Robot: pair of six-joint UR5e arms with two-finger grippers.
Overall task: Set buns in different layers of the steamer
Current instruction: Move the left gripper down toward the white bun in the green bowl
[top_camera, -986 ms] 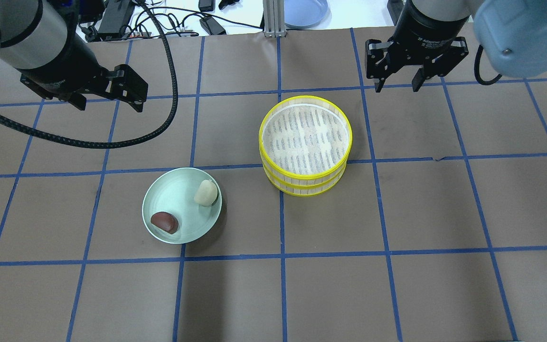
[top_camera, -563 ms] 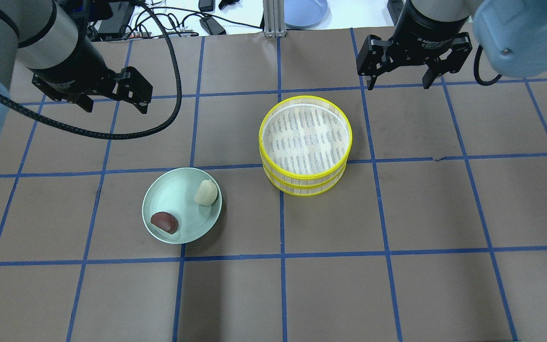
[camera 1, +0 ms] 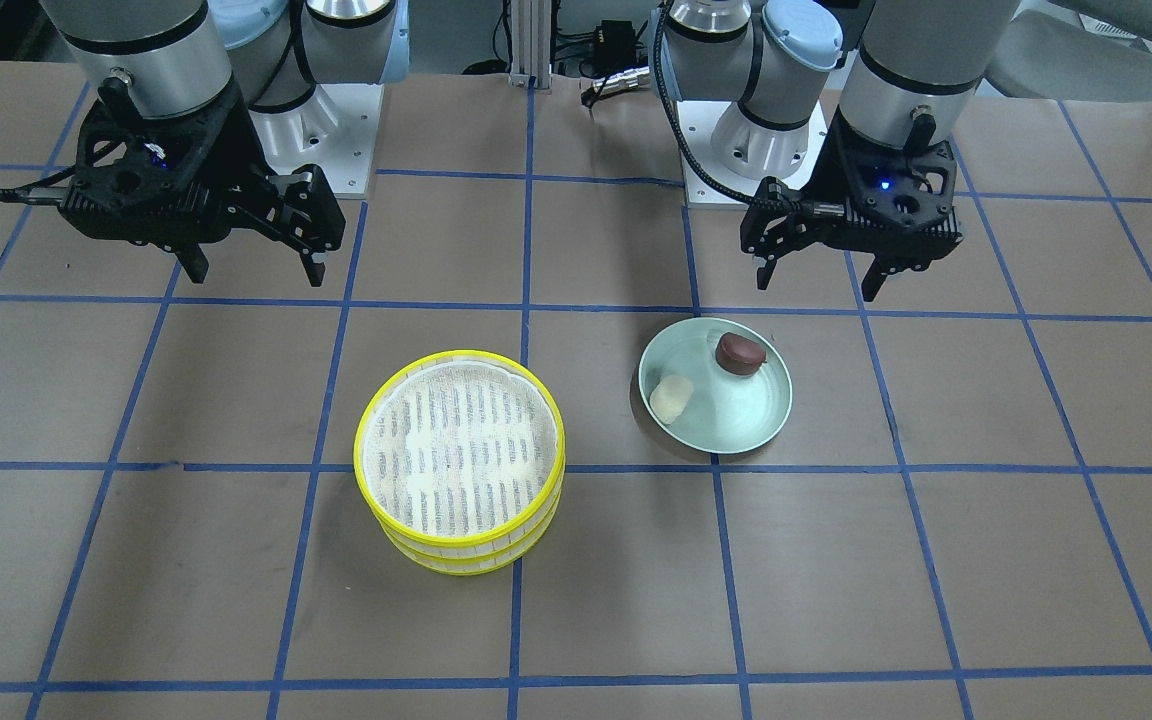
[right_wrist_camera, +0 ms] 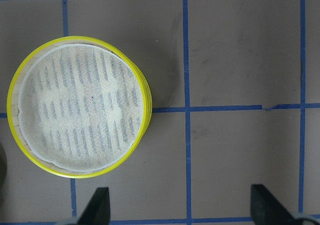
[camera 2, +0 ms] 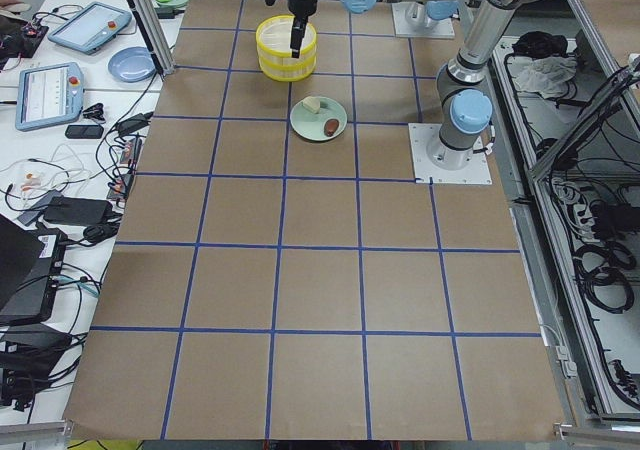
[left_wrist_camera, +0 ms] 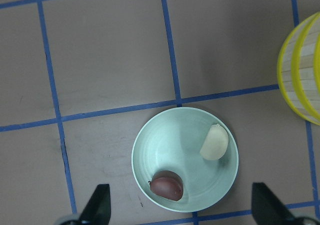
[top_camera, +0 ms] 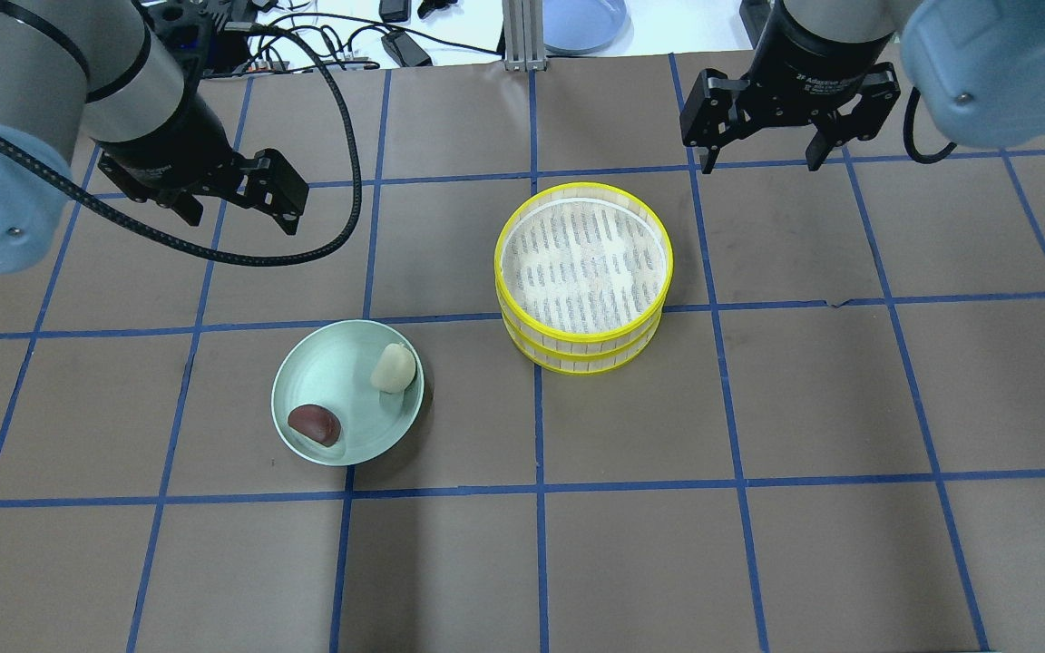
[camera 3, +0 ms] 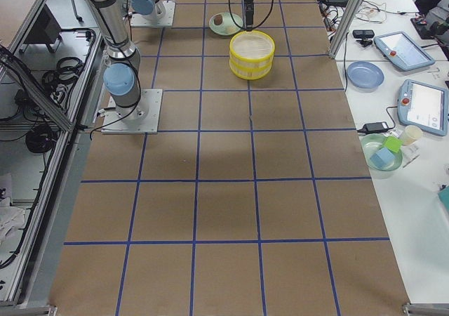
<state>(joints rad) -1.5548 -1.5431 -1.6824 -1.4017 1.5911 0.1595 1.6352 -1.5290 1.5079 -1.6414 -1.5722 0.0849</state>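
A cream-white bun (top_camera: 393, 367) and a dark reddish-brown bun (top_camera: 314, 423) lie on a pale green plate (top_camera: 323, 363); both also show in the left wrist view, the white bun (left_wrist_camera: 215, 142) and the brown bun (left_wrist_camera: 167, 186). The two steamer layers (top_camera: 583, 277) stand stacked, yellow-rimmed, with nothing on the top mesh (right_wrist_camera: 80, 110). My left gripper (top_camera: 237, 204) is open and empty, high above the table behind and left of the plate. My right gripper (top_camera: 763, 150) is open and empty, behind and right of the steamer.
The brown table (top_camera: 849, 408) carries a blue tape grid. A blue plate (top_camera: 586, 23), cables and adapters lie beyond the table's far edge. In the side views, tablets (camera 3: 421, 98) and a bowl with blocks (camera 3: 382, 154) sit on a white bench.
My left arm has moved down, toward the plate. My right gripper has opened wider. Buns, plate and steamer have not moved.
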